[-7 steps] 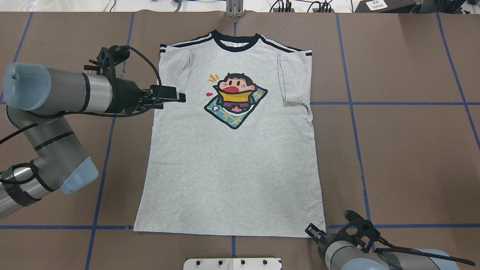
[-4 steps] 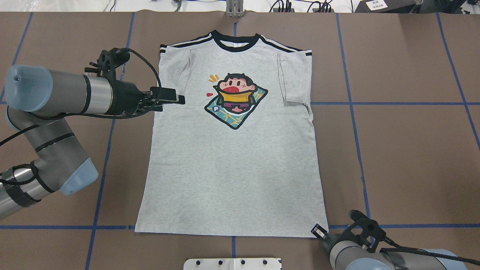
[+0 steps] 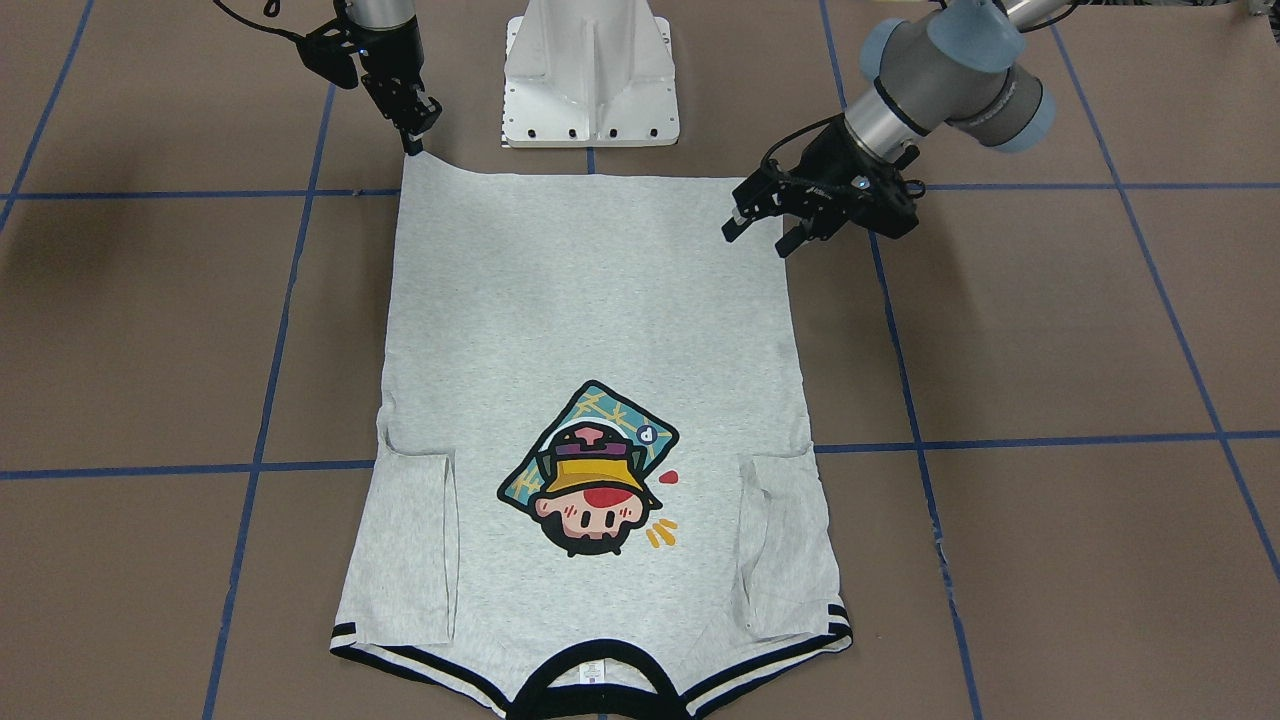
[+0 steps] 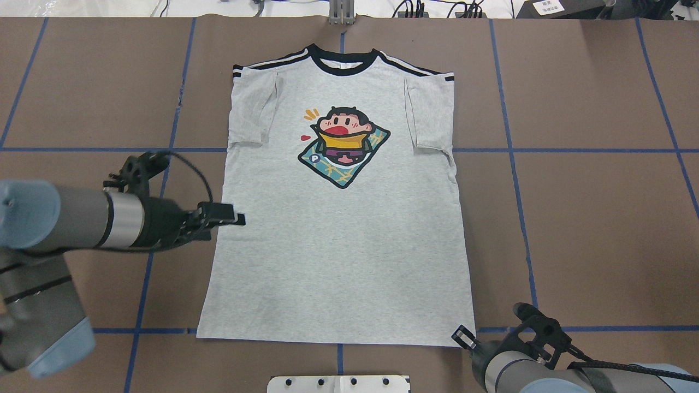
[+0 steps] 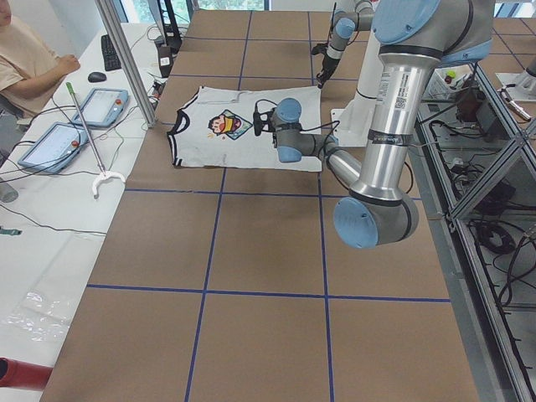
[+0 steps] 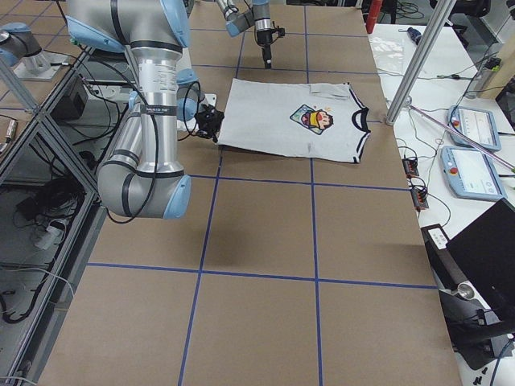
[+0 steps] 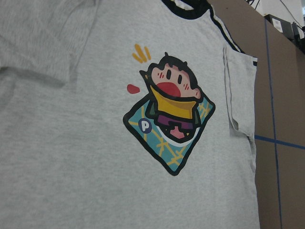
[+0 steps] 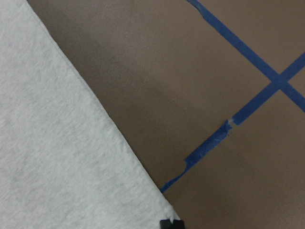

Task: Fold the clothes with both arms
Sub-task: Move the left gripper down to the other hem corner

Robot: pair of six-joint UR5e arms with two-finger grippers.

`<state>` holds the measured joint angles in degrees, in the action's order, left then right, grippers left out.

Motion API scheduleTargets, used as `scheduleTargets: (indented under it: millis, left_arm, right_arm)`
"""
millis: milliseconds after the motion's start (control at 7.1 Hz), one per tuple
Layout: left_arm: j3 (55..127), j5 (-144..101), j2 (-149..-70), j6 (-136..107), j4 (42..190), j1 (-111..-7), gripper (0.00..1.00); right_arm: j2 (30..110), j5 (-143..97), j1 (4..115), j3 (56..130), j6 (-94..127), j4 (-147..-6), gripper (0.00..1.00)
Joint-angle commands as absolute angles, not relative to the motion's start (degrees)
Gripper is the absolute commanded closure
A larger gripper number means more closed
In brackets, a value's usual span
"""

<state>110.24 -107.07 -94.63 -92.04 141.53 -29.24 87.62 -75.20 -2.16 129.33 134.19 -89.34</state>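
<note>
The light grey T-shirt (image 4: 338,245) lies flat and face up on the brown table, collar (image 4: 342,56) at the far side and both sleeves folded inward. Its cartoon print (image 3: 590,470) is in the middle of the left wrist view (image 7: 169,119). My left gripper (image 4: 237,220) hovers over the shirt's left edge at mid-length; the front-facing view shows it open (image 3: 757,238) and holding nothing. My right gripper (image 3: 412,145) points down at the hem's right corner (image 4: 471,338). Its tips look together against that corner (image 8: 167,217). I cannot tell whether they pinch the cloth.
The white pedestal base (image 4: 338,383) stands just before the hem. Blue tape lines (image 4: 573,150) cross the table. Beyond the collar are a metal post (image 5: 126,59), tablets (image 5: 100,105) and a seated person (image 5: 29,59).
My left arm has pulled back from the left sleeve toward the robot along the shirt's left edge. The right gripper has risen slightly and closed at the hem corner.
</note>
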Motion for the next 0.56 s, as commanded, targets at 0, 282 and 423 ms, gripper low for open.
scheduleTargets:
  millis: [0,282,423]
  left_arm:
    - [116.4,-96.6,-84.6,-96.8,135.5,-19.7,0.01]
    - [116.2,-91.6,-85.2,-107.5,130.9,-12.6,0.03]
    - [116.1,-91.1,-85.4,-108.2,130.0,-10.8,0.03]
  right_arm:
    - [87.3,-75.2,-2.2,129.7,134.2,-89.3,1.00]
    - [87.4,-75.1,-2.1,129.7,134.1,-89.3,1.00]
    - [87.5,-75.1,-2.1,129.7,134.1,-89.3,1.00]
